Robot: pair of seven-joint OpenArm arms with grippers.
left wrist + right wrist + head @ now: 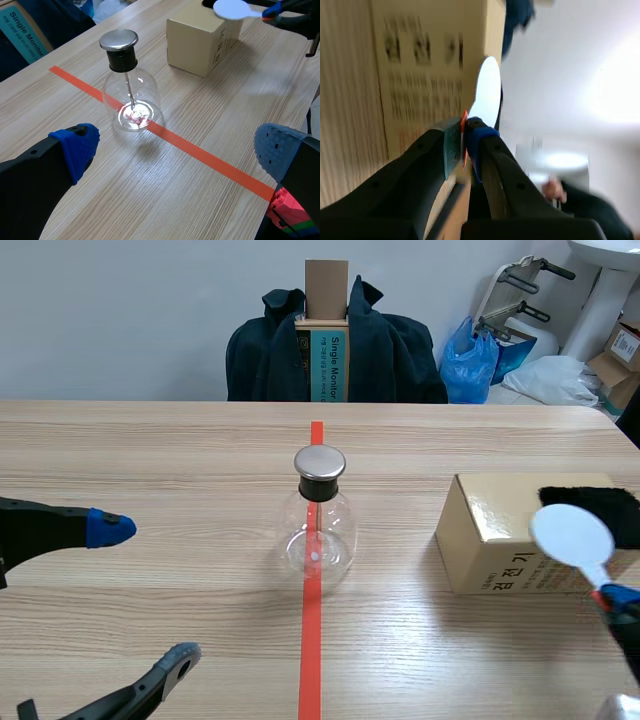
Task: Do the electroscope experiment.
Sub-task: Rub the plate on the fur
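Scene view: electroscope (319,525) stands upright at the middle of the table (150,455), on the red tape line (311,640). Metal cap (320,462) on top, thin rod running down inside the clear bulb. Right gripper (612,600) is clamped on the handle of a white paddle (571,534), disc up, in front of the near top edge of the cardboard box (490,540) at the right. Black furry cloth (598,502) lies on the box top, just behind the disc. Left gripper (140,595) is spread wide with nothing in it, left of the flask and nearer the robot, well apart from it.

Handling, my read: flask looks like thin glass, so light, round and slick. It likely tips easily and cracks if knocked. If it needs steadying, take it at the black neck collar (319,487) under the cap, not the bulb. Avoid touching the metal cap, since that probably drains any charge. Paddle looks like light rigid plastic. The grip is on the thin handle by its red part, so the disc has leverage and could pivot in the grip if pressed hard on the cloth. Cloth is soft and loose, and may drag off the box when rubbed.

Room: nothing stands between box and flask, so there's an open run leftward for the disc to the cap. Far table edge runs well behind the flask. Best to come at the cap from above-right and keep the disc off the bulb.
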